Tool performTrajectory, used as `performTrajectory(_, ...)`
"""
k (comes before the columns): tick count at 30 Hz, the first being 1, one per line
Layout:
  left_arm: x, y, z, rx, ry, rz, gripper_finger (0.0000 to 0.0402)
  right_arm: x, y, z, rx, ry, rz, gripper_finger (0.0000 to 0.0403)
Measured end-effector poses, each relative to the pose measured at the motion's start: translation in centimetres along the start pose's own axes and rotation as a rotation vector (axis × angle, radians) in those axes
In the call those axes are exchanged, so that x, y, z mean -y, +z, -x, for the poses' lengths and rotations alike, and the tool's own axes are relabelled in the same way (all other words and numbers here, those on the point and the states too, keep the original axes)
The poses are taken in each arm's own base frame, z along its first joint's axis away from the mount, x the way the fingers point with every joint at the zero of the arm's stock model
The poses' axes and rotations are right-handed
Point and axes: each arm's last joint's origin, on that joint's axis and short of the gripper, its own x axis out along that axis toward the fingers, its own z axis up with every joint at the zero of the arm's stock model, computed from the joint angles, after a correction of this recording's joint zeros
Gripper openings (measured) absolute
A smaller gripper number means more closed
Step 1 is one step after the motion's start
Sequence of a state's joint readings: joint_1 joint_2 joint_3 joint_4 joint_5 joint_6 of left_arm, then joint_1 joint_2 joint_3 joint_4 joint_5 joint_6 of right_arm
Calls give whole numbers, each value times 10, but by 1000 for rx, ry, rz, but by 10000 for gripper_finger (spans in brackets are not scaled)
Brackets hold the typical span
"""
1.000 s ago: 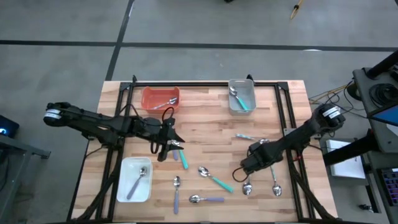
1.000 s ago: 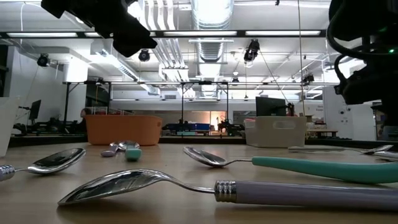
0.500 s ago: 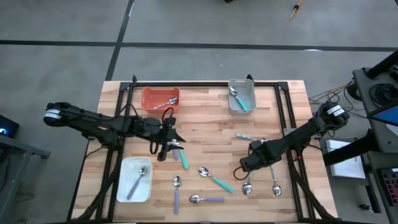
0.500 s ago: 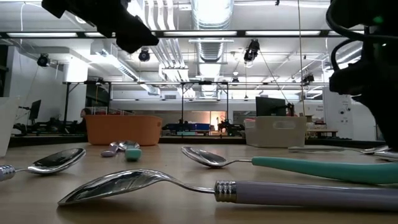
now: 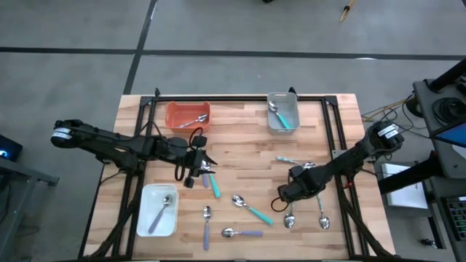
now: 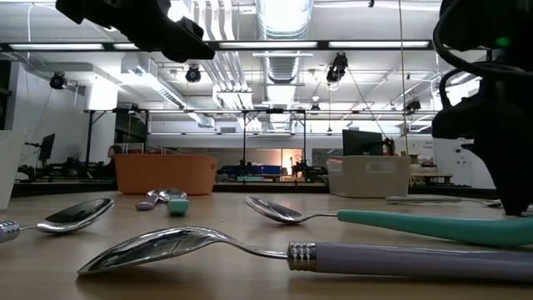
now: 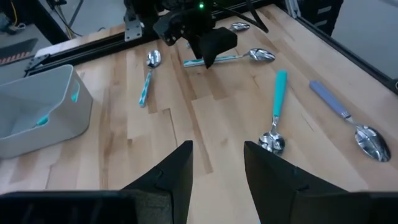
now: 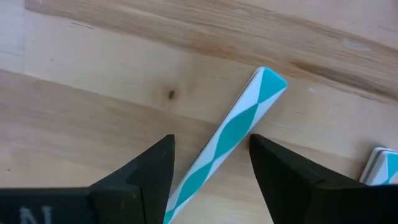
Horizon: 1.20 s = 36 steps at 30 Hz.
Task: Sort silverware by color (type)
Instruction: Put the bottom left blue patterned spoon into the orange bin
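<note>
Two dark jointed arms, black cables, wedge-shaped black jaws

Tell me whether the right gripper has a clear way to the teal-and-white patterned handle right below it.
Probably yes: the right gripper is open, its fingers either side of the patterned handle, which lies flat on the bare table with nothing over it.

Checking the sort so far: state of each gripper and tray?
Left gripper: open, empty, above the table.
Right gripper: open, straddling a teal-and-white spoon handle.
Orange tray: one spoon inside.
Grey tray: one teal spoon inside.
White tray: one spoon inside.
</note>
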State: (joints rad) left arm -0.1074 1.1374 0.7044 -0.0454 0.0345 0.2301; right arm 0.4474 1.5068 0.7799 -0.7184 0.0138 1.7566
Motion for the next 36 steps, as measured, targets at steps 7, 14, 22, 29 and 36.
performTrajectory(7,0,0,0,0,0,-27,123,-1,7,-3,-10,-18,-29,165)
performTrajectory(14,-1,0,0,0,2,-57,123,-3,18,-3,-16,-14,-34,103)
performTrajectory(22,-4,0,0,1,15,-125,123,-5,25,-3,-16,-2,-52,48)
performTrajectory(29,-12,-2,1,-3,46,-110,123,-6,25,-2,-19,15,-39,41)
performTrajectory(36,-13,-2,1,5,34,-129,123,-6,30,15,60,129,-21,40)
